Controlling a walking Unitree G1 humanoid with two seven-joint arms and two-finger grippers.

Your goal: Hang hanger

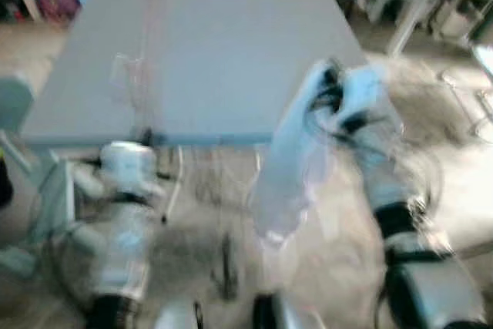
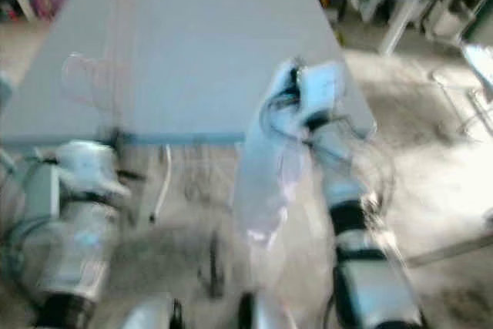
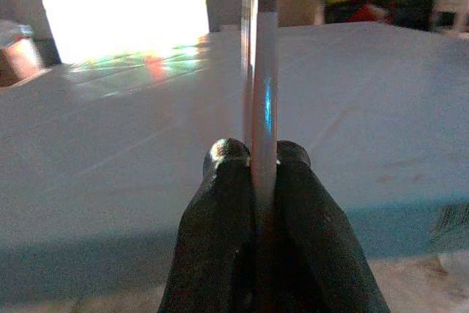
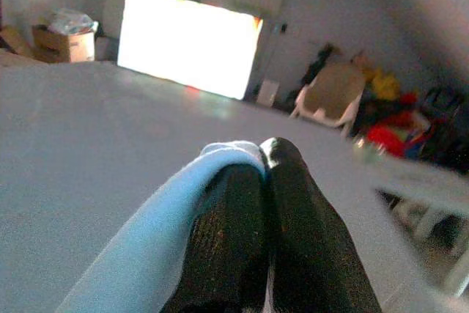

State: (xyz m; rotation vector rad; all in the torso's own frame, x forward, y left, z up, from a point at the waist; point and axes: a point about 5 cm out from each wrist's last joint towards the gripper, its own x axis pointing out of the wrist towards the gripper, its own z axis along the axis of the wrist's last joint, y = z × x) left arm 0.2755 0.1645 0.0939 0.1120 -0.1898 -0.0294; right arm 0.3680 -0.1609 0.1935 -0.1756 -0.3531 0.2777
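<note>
A pale, see-through hanger [image 3: 261, 71] is held upright at the near edge of the grey table, its thin bar pinched between the closed fingers of the left gripper [image 3: 256, 153]. In the blurred head views its pinkish outline [image 2: 96, 75] is seen standing over the tabletop. Its hook cannot be made out.

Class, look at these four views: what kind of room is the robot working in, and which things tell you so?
Probably a lived-in room of a home, perhaps a living or spare room. A big grey table fills the middle, a chair stands by the wall beside a pile of colourful belongings, and a cardboard box sits near a bright screen.
</note>
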